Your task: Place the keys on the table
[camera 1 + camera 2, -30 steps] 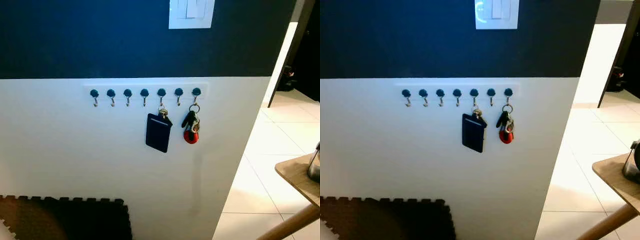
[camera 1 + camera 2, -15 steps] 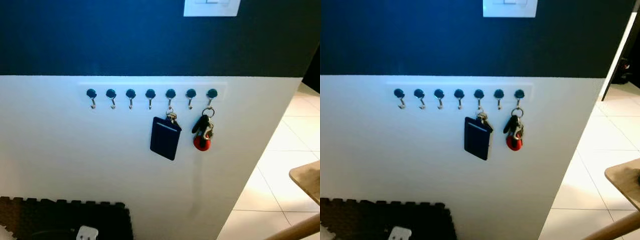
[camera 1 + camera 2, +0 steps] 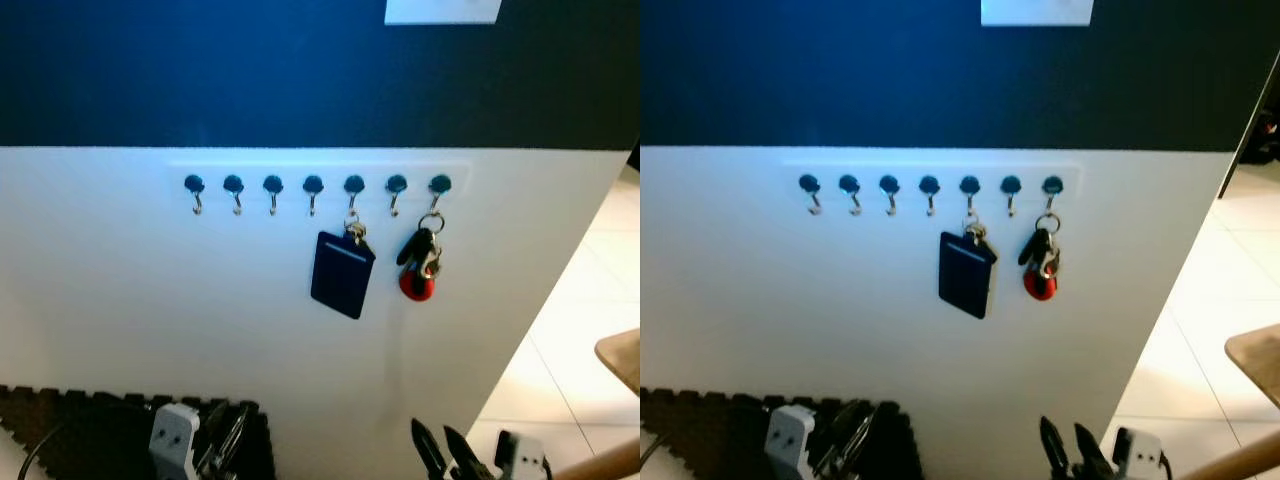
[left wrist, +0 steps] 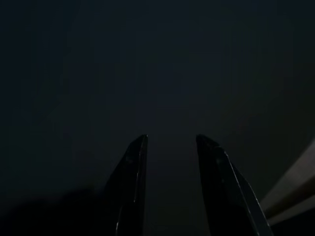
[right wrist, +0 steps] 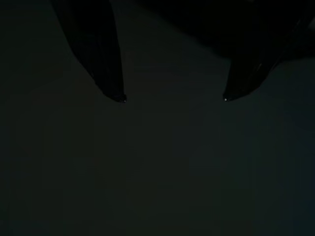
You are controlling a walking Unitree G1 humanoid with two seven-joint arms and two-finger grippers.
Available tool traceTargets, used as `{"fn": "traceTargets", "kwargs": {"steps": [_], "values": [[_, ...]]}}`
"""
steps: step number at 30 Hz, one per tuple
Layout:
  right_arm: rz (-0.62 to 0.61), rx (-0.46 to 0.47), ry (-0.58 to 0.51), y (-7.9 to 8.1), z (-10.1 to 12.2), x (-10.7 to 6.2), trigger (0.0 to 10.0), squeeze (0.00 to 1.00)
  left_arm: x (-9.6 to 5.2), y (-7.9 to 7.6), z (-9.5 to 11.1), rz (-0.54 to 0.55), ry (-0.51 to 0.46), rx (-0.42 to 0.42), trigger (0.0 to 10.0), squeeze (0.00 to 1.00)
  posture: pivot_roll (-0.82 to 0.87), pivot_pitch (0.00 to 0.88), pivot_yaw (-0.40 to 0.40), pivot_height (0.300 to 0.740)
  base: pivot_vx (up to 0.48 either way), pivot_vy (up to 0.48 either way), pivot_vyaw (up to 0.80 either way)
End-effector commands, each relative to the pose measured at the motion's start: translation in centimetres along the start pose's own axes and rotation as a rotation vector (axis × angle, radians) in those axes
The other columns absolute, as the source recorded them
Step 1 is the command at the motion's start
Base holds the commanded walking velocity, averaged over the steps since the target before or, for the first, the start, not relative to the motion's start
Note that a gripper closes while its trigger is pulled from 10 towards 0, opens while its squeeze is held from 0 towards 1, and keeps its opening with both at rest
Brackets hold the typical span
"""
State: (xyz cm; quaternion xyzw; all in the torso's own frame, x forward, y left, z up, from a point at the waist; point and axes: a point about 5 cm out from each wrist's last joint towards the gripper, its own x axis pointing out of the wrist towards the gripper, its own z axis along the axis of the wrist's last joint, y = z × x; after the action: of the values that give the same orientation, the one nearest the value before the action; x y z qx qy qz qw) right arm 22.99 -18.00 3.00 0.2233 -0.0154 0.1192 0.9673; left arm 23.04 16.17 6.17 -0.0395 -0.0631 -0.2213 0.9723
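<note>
A bunch of keys with a red fob (image 3: 418, 265) hangs from the rightmost hook of a white hook rail (image 3: 315, 185) on the white lower wall. The wooden table (image 3: 622, 358) shows as a corner at the right edge, over the tiled floor. My right gripper (image 3: 440, 445) is low in the head view, well below the keys, open with nothing between its fingers. The right wrist view is dark, with its fingertips (image 5: 115, 93) apart. My left gripper (image 3: 225, 440) is low on the left, far from the keys. In the dark left wrist view its fingers (image 4: 135, 162) stand apart and empty.
A dark blue card holder (image 3: 342, 274) hangs from the hook two places left of the keys. Several other hooks are bare. A light switch plate (image 3: 441, 10) sits on the dark upper wall. A dark foam mat (image 3: 70, 430) lies at the wall's foot on the left.
The camera has shifted, so the rail sits further right and the table corner nearer the edge. Both grippers have come up into the bottom of the head views.
</note>
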Motion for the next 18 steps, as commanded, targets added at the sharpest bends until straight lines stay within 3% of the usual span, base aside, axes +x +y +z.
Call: {"fn": "traceTargets", "kwargs": {"steps": [1,4,8,9,18], "values": [[0.058,-0.056,-0.024,1.0,0.5,0.1,10.0,0.0,-0.2,-0.8,0.0,-0.04,0.01,-0.047,10.0,0.0,0.03,0.116,0.034,0.74,0.0,0.0,0.0],[0.198,-0.093,-0.141,3.9,3.3,1.1,10.0,0.0,0.6,-2.1,1.4,-0.158,-0.019,-0.092,10.0,0.0,0.03,0.118,0.032,0.74,0.0,0.0,0.0],[0.266,-0.129,-0.184,5.6,4.8,1.9,10.0,0.0,1.2,-2.3,2.3,-0.179,-0.04,-0.082,10.0,0.0,0.03,0.118,0.031,0.74,0.0,0.0,0.0],[0.301,-0.168,-0.216,6.9,5.8,2.7,10.0,0.0,1.4,-2.3,2.7,-0.183,-0.048,-0.068,10.0,0.0,0.03,0.117,0.032,0.74,0.0,0.0,0.0],[0.283,-0.287,-0.284,8.5,7.6,5.0,10.0,0.0,1.7,-2.6,3.4,-0.24,-0.061,-0.073,10.0,0.0,0.03,0.115,0.022,0.74,0.0,0.0,0.0]]}}
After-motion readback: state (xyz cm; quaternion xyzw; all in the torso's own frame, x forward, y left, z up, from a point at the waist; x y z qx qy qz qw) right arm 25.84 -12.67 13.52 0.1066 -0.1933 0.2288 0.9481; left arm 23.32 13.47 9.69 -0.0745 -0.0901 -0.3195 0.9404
